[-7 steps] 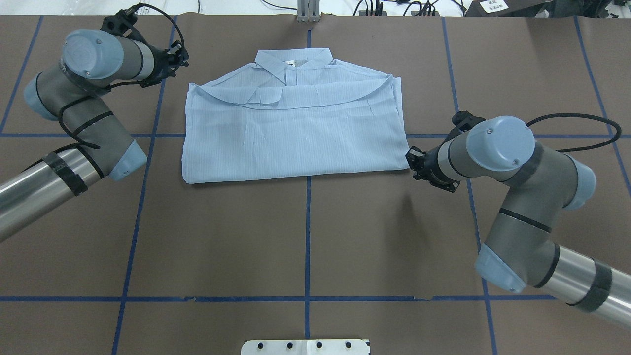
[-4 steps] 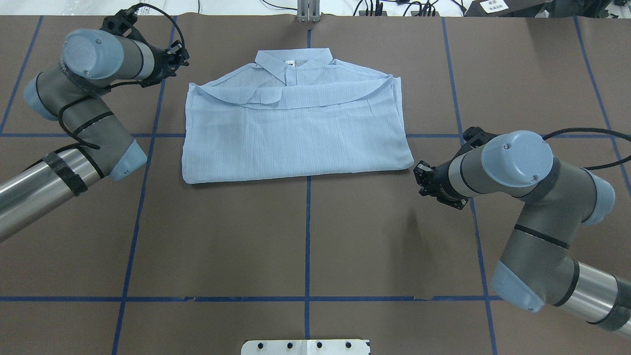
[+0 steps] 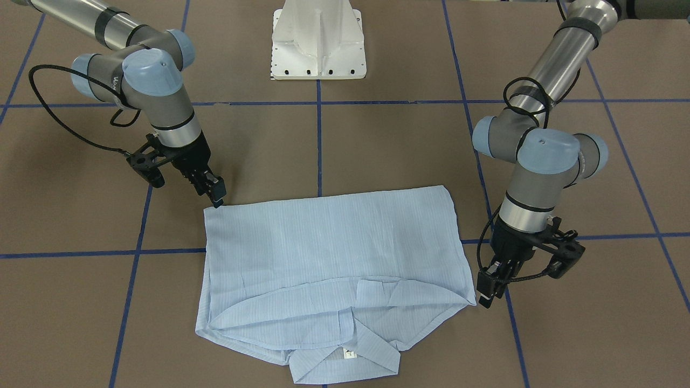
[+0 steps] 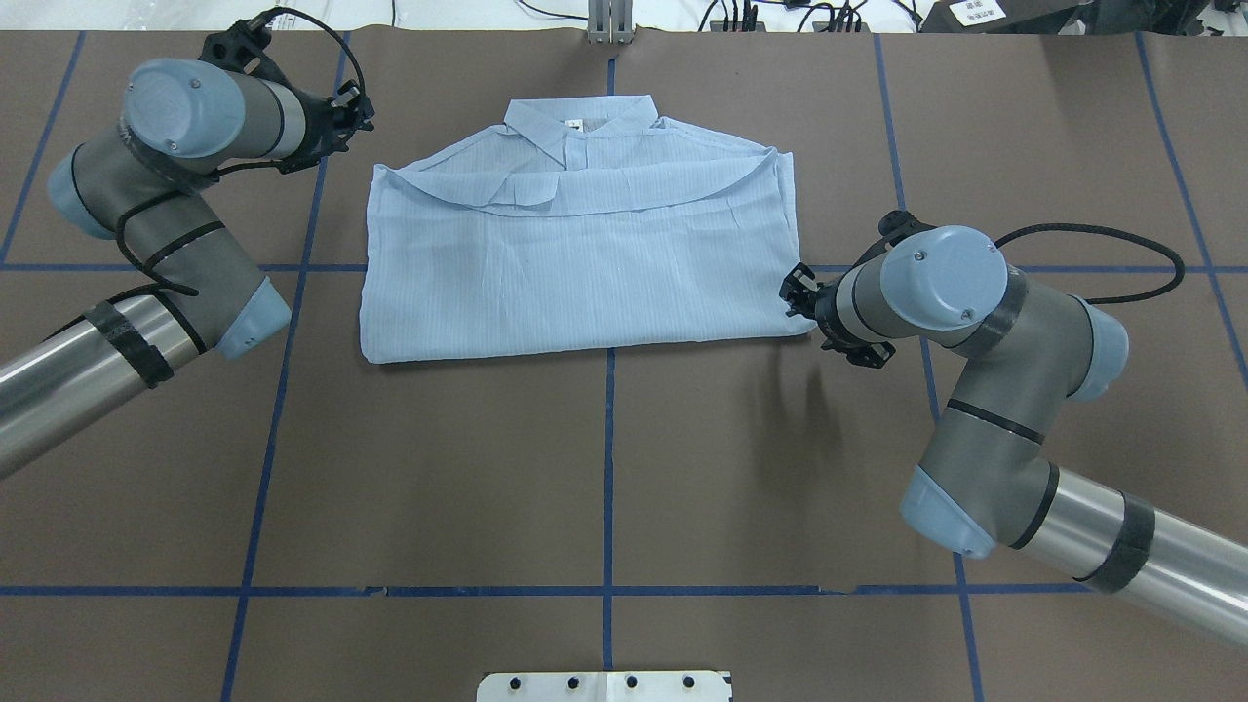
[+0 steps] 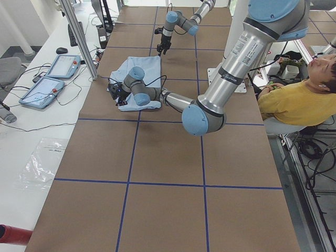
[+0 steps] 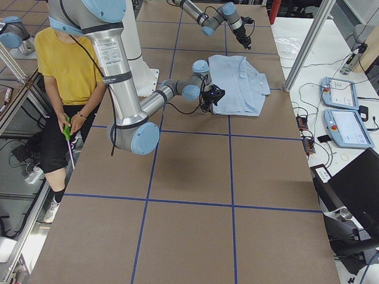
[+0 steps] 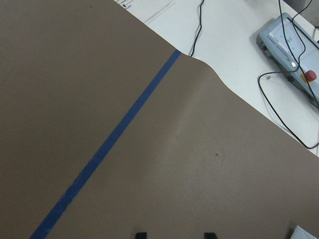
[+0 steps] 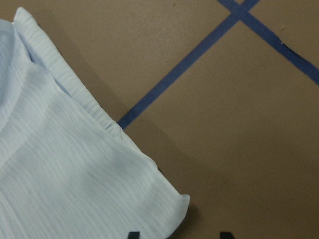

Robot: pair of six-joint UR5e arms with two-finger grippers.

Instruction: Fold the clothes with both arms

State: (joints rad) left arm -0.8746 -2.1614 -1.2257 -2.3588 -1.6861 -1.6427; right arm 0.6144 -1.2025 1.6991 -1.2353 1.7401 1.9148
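The clothes, a light blue striped shirt [image 4: 585, 263], lies folded flat in a rectangle with its collar [image 4: 575, 122] at the far edge. My right gripper [image 4: 795, 292] hovers at the shirt's near right corner [image 4: 811, 327], low over the table. In the right wrist view its fingertips [image 8: 225, 234] stand apart, open, and that shirt corner [image 8: 169, 211] lies just ahead of them. My left gripper [image 4: 353, 105] hangs beside the far left shoulder corner [image 3: 473, 302], apart from the cloth. It is open over bare brown table [image 7: 149, 124], holding nothing.
Blue tape lines [image 4: 608, 468] grid the brown table cover. The white pedestal base [image 3: 318, 37] stands behind the shirt on the robot's side. A seated person in a yellow shirt [image 5: 291, 102] is beside the robot. Teach pendants [image 6: 342, 94] lie on the white bench past the collar side.
My right gripper first drew back from the shirt toward the robot, then swung in to the near right corner. The left arm and the shirt have not moved.
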